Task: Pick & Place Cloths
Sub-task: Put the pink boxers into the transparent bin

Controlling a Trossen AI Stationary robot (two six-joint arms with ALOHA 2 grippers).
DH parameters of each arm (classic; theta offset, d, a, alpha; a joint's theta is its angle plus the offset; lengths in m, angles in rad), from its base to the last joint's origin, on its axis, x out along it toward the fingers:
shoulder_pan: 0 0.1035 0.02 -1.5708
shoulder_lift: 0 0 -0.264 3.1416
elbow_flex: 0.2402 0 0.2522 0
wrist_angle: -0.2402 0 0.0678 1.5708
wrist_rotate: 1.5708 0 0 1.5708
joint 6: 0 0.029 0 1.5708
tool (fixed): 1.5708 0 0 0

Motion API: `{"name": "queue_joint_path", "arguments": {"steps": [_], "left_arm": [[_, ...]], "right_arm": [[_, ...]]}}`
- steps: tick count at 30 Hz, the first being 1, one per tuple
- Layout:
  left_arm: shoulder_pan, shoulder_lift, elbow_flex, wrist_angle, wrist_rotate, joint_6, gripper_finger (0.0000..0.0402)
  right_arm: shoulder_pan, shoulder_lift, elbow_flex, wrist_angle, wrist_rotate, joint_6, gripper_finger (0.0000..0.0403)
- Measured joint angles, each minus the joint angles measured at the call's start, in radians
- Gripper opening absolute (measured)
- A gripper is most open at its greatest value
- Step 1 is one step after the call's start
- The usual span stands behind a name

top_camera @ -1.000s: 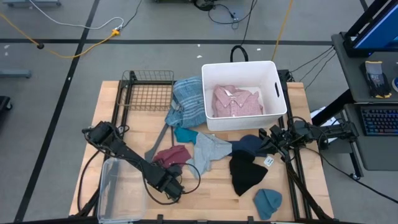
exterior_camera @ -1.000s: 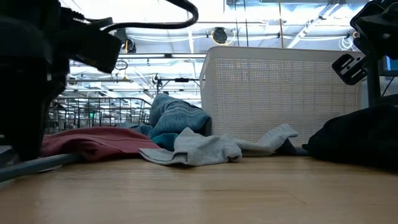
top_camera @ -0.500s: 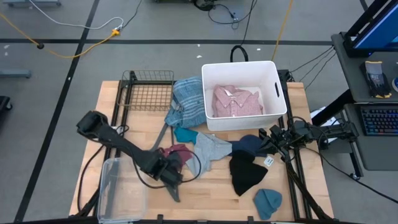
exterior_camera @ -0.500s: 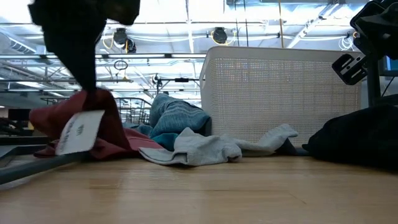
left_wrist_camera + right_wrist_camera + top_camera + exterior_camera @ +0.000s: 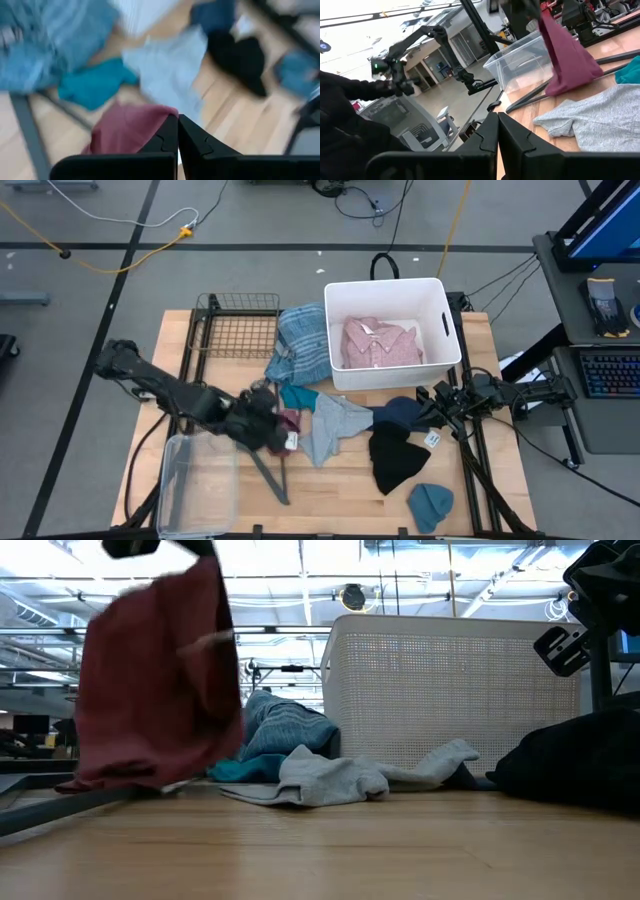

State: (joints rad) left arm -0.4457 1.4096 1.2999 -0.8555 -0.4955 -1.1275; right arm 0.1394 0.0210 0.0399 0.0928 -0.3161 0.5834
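My left gripper (image 5: pixel 270 423) is over the table's middle-left, shut on the maroon cloth (image 5: pixel 289 423), which hangs as a long drape in the low view (image 5: pixel 160 680). The teal piece (image 5: pixel 297 397), grey-blue piece (image 5: pixel 335 425), navy piece (image 5: pixel 400 412), black beanie (image 5: pixel 395 455) and blue beanie (image 5: pixel 430 505) lie flat on the table. The blue-plaid shirt (image 5: pixel 295 340) leans against the white tub (image 5: pixel 445 350). The pink shirt (image 5: pixel 380 343) lies inside the tub. My right gripper (image 5: pixel 440 405) waits shut at the table's right edge, touching nothing. My left gripper pinches the maroon cloth's upper edge (image 5: pixel 152 120) between its two shut fingers, coming from above. One layer or several, I cannot tell. The cloth hangs slack below the fingers, and its lower end (image 5: pixel 110 778) reaches down to about table level beside the hanger bar.
A grey hanger bar (image 5: pixel 268 472) lies on the table under the left arm. A clear plastic container (image 5: pixel 195 485) sits at the near left corner, and a black wire basket (image 5: pixel 235 325) at the far left. A white tag (image 5: pixel 292 442) dangles from the maroon cloth.
My left gripper has moved from the near edge toward the far edge and upward. The maroon cloth, which lay flat on the table, has been drawn up and now hangs from the gripper, with only its lower end still low.
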Motion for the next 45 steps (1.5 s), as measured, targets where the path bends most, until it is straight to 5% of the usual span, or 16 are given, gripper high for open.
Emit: {"name": "queue_joint_path", "arguments": {"steps": [9, 24, 45], "left_arm": [[0.025, -0.162, 0.000, 0.217, -0.135, 0.110, 0.0000], [0.025, -0.229, 0.002, 0.758, -0.050, 0.541, 0.0000], [0.025, -0.228, 0.002, 0.807, -0.029, 0.536, 0.0000]], "right_arm": [[0.000, 0.000, 0.000, 0.000, 0.002, -0.026, 0.0004], [0.000, 0.000, 0.000, 0.000, 0.005, -0.038, 0.0004], [0.000, 0.000, 0.000, 0.009, 0.081, -0.046, 0.0004]]}}
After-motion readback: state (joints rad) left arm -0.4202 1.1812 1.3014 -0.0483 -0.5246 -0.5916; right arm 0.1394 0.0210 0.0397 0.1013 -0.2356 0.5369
